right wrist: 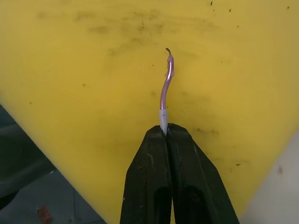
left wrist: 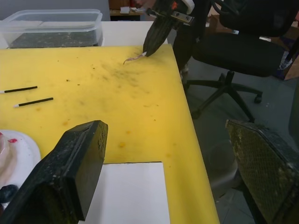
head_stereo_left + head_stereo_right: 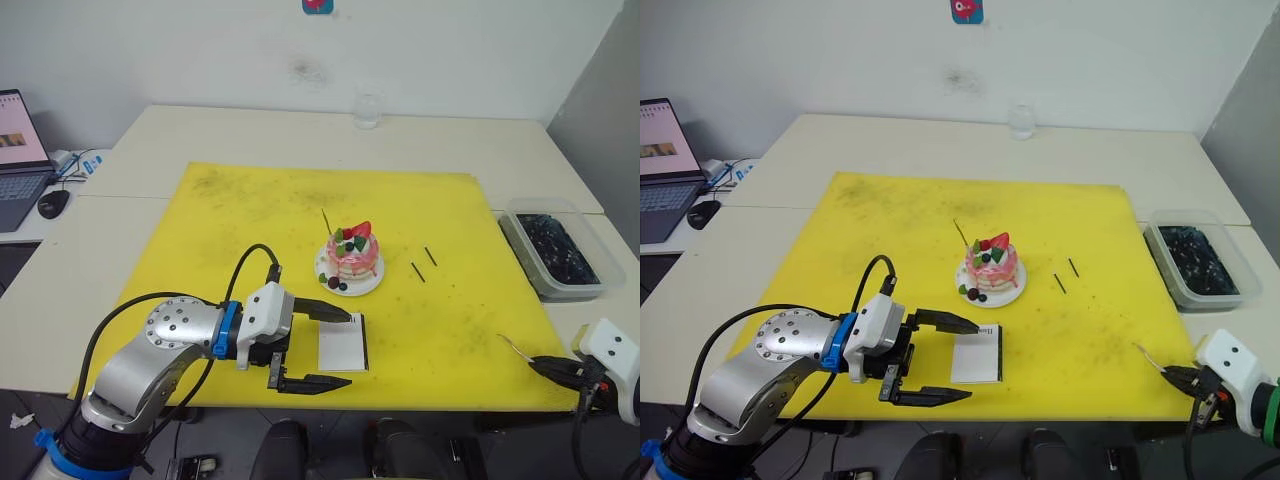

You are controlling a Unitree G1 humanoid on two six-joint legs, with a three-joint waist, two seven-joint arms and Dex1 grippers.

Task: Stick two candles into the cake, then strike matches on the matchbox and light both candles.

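A pale counter point(image 3: 300, 135) stands against a white wall point(image 3: 200, 50). A laptop point(image 3: 20, 150) sits far left; a black office chair point(image 2: 243, 46) stands on grey floor.

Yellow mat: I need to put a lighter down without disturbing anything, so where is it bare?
The far half of the yellow mat, beyond the cake, is bare, as is its left side. Crowded: the middle, with the cake, the two matches and the matchbox between the left gripper's open fingers.
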